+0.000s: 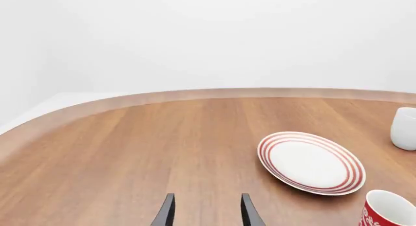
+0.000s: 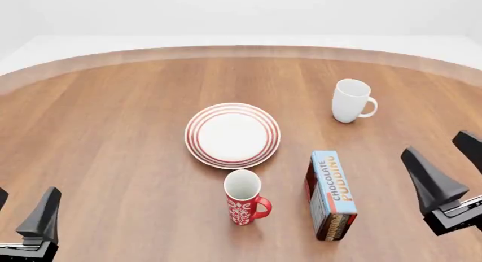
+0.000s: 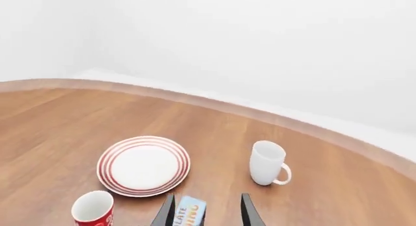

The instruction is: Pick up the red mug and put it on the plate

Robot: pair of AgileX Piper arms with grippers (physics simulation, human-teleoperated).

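While both grippers hover apart, empty, red mug [image 2: 245, 198] stands near plate [image 2: 232, 135].

Round wooden worktop [image 2: 113, 138] carrying four things.
The plate [image 2: 232, 135] lies mid-worktop; the red mug [image 2: 244, 199] stands just in front, a pudding box [image 2: 331, 195] beside it, a white mug [image 2: 351, 100] farther back.

We see the left matte black wedge-fingered gripper [image 2: 22, 214] and its right twin [image 2: 452, 163], plain tapered blades on blocky black bases, a thin pale line edging each base.
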